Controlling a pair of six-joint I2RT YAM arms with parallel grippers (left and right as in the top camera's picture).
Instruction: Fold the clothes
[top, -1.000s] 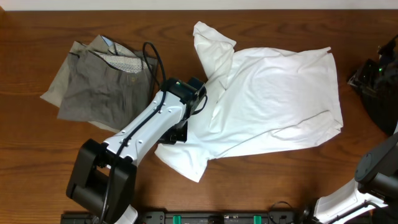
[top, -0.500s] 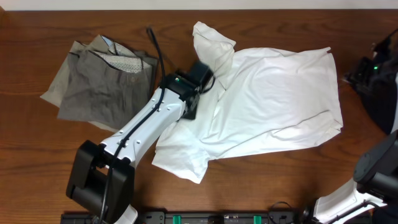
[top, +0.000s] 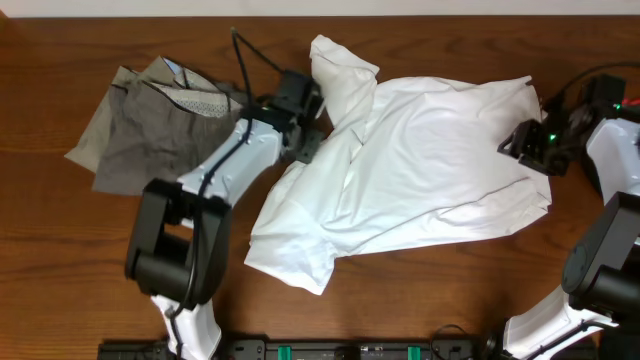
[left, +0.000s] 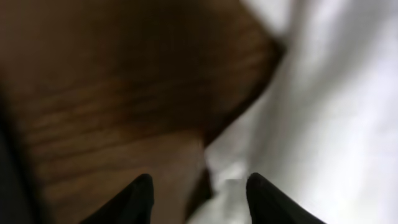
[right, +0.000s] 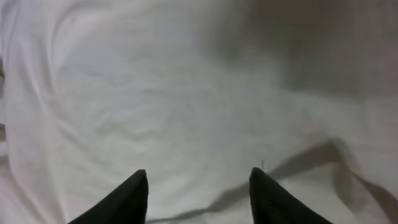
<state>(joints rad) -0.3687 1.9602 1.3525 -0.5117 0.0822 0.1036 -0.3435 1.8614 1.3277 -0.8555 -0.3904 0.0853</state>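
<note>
The white T-shirt lies spread and wrinkled across the middle of the table, with one sleeve bunched up at the back. My left gripper sits at the shirt's left edge just below that sleeve. In the left wrist view this gripper is open, with the shirt's edge and bare wood between and beyond its fingers. My right gripper hovers over the shirt's right side. It is open and holds nothing, and white cloth fills its view. The grey-khaki trousers lie crumpled at the back left.
The wooden table shows at the front and on the left. The left arm slants from its base at the front left across the gap between the trousers and the shirt. The right arm's base stands at the front right.
My left gripper has opened, let go of the shirt and moved back toward the bunched sleeve. The right gripper has swung in from the table's right edge to above the shirt's right side.
</note>
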